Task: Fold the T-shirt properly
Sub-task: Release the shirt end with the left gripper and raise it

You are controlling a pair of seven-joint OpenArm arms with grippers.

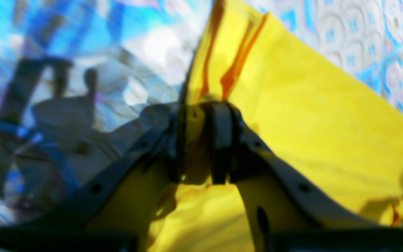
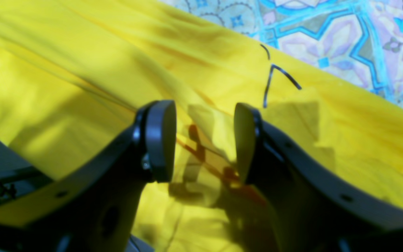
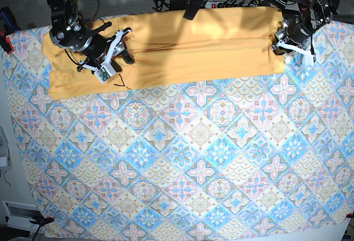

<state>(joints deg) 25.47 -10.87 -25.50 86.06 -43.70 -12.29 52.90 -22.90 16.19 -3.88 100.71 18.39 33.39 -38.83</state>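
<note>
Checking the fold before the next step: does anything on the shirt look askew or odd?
The T-shirt lies as a long band with creases across its middle, and a thin black squiggle near its front edge. Nothing looks torn or spilled.

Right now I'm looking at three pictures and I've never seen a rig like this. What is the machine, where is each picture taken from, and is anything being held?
It is a robot with two arms. The base view looks down from above on a patterned tablecloth with a yellow-orange T-shirt spread along its far edge. The other two pictures come from cameras on the wrists, looking past each gripper. The left gripper has its jaws pinched together on an edge of the shirt. The right gripper stands open just above the cloth, beside a thin black mark, and holds nothing.
</note>
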